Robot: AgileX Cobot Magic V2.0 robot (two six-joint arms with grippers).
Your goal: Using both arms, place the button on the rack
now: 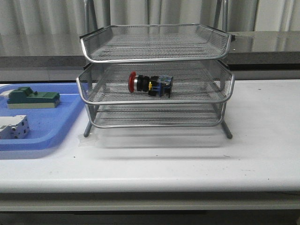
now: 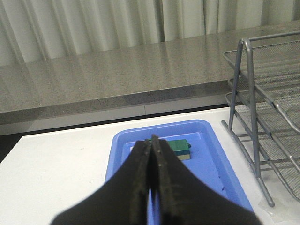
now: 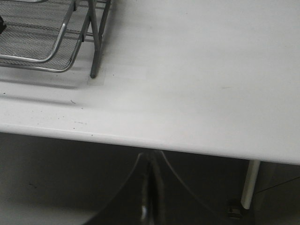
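Button (image 1: 150, 85): we log it lying on its side on the middle tier of the rack (image 1: 154, 75), red cap left, blue-yellow block right, untouched. Left gripper (image 2: 151, 154) and right gripper (image 3: 149, 187): jaws pressed together, empty, near the desk (image 1: 187, 154) edge. Risk, we judge: a rounded body could roll if the rack is bumped.

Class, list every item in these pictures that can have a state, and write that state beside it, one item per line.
Red-capped push-button switch: lying on its side in the middle tier, unheld.
Three-tier silver wire-mesh rack: upright on the white table; top and bottom tiers hold nothing visible.
Flat blue plastic tray: holds the green block and white-grey boxy part.
Left gripper: shut, empty, above the tray.
Right gripper: shut, empty, off the table's edge.
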